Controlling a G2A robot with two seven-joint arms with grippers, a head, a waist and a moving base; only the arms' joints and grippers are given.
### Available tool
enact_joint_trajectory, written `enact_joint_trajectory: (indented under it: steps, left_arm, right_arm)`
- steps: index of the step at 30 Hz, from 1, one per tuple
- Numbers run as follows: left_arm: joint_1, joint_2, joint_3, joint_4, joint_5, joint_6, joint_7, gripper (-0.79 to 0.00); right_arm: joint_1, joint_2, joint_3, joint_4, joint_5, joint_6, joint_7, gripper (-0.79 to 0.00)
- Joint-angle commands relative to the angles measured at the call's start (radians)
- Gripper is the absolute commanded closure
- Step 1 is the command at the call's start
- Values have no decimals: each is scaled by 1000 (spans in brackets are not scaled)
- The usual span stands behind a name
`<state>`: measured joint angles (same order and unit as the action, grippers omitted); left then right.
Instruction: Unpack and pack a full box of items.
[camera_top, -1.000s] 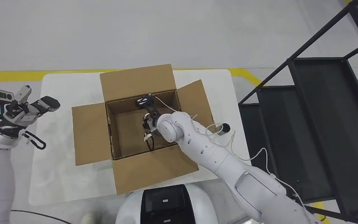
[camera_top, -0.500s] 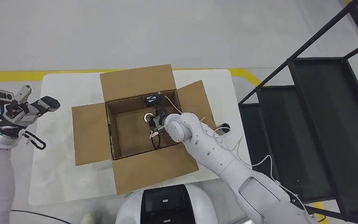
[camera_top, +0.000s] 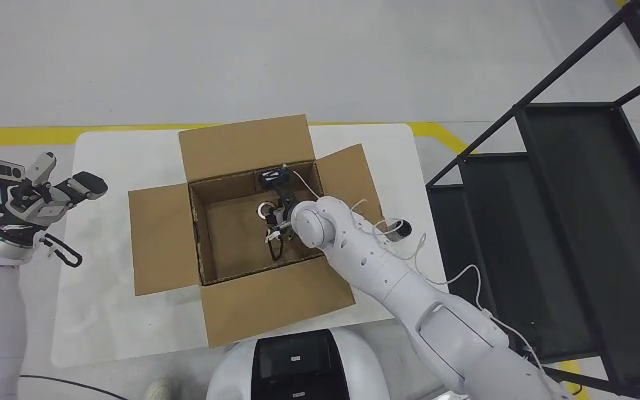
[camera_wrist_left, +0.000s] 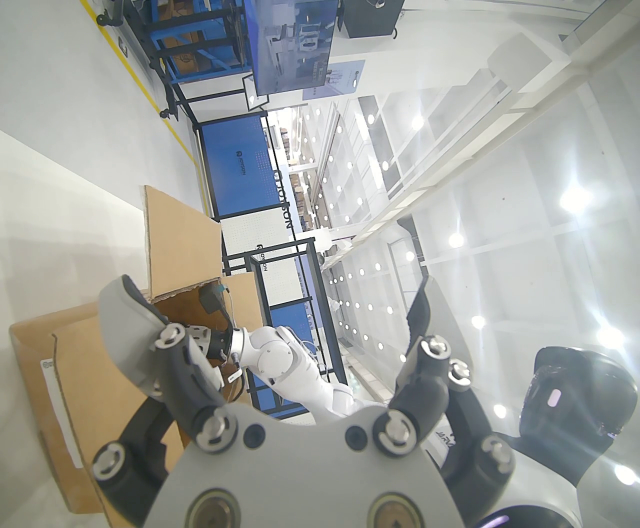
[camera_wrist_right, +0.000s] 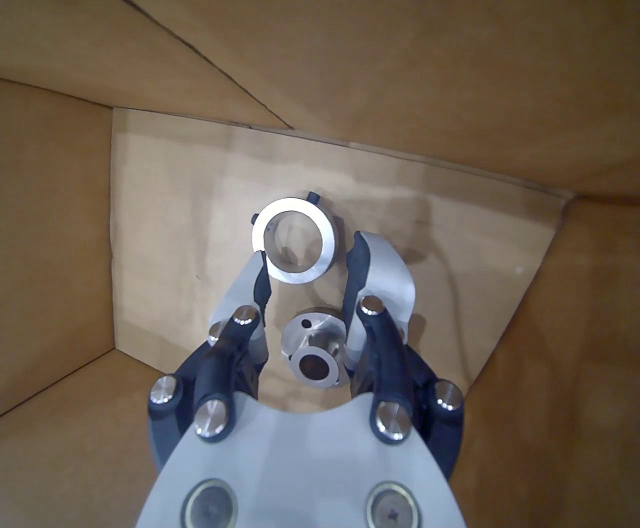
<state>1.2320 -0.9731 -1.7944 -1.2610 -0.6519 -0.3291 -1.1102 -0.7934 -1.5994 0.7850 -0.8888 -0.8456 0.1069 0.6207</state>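
The open cardboard box (camera_top: 243, 150) stands mid-table with its flaps spread. My right arm goes down into it, and my right gripper (camera_wrist_right: 310, 265) (camera_top: 272, 228) hangs open above the box floor. A silver metal ring (camera_wrist_right: 295, 241) lies flat just past the fingertips, its near edge between them. A smaller flanged metal hub (camera_wrist_right: 314, 350) lies between the fingers, closer to the palm. Neither part is held. My left gripper (camera_wrist_left: 275, 300) (camera_top: 60, 200) is open with nothing in it, out beyond the table's left edge and away from the box.
A small round dark thing with a white rim (camera_top: 400, 228) sits on the white table (camera_top: 120, 310) right of the box. Black metal stairs (camera_top: 540, 200) stand to the right of the table. The box walls (camera_wrist_right: 55, 225) close in around my right gripper.
My right arm has shifted a little to the right inside the box and is still moving. The left arm has not moved.
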Motion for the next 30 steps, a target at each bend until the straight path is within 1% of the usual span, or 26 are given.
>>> enact_joint_trajectory:
  steps: [1,2,3,4,5,6,12,17,20,24,30]
  left_arm:
    - [0,0,0,0,0,0,0,-785]
    - [0,0,0,0,0,0,0,-785]
    - [0,0,0,0,0,0,0,-785]
    - [0,0,0,0,0,0,0,-785]
    - [0,0,0,0,0,0,0,-785]
    - [0,0,0,0,0,0,0,-785]
    - [0,0,0,0,0,0,0,-785]
    - [0,0,0,0,0,0,0,-785]
    - [0,0,0,0,0,0,0,-785]
    - [0,0,0,0,0,0,0,-785]
    - [0,0,0,0,0,0,0,-785]
  right_arm:
    - [6,-4,-2,15,3,0,1,-332]
    - [9,-6,-3,22,5,0,2,-320]
    - [13,-8,-4,28,8,-2,3,-280]
    - [15,-10,-5,34,9,-4,2,-222]
    - [18,-12,-5,39,11,-5,1,-71]
    - [20,-14,-5,43,13,-6,0,0]
    - [29,-20,-9,49,3,-2,5,0]
    - [-5,-8,4,-21,-38,13,15,0]
    - [-52,10,25,-110,-76,25,29,0]
    - [-137,42,76,-273,-129,22,56,0]
    - [-287,91,186,-552,-142,-62,103,0]
